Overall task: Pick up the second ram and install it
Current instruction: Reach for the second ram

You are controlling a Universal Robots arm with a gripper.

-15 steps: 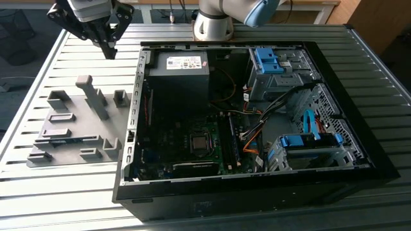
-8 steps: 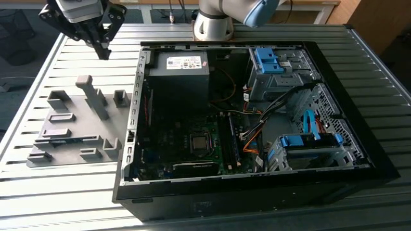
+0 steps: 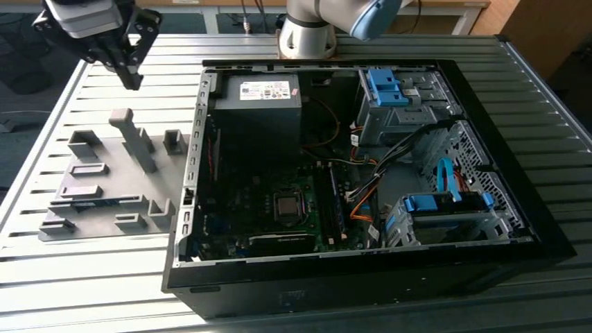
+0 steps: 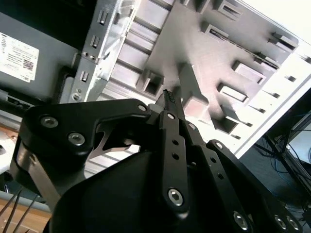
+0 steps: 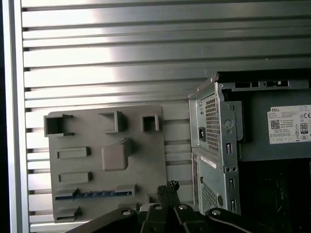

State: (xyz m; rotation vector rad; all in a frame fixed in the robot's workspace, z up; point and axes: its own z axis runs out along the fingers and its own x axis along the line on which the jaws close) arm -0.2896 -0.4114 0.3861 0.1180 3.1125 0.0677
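One thin blue-green circuit-board stick, the second ram (image 5: 95,194), lies slotted in the grey plastic fixture plate (image 5: 141,160), the black gripper (image 3: 132,78) hovering apart, jaws closed empty; descending unopened would likely knock it askew.

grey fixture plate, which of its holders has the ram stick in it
The long low holder towards the near edge of the grey plate in the exterior view: the blue-green second ram lies along it. The other holders look bare grey.
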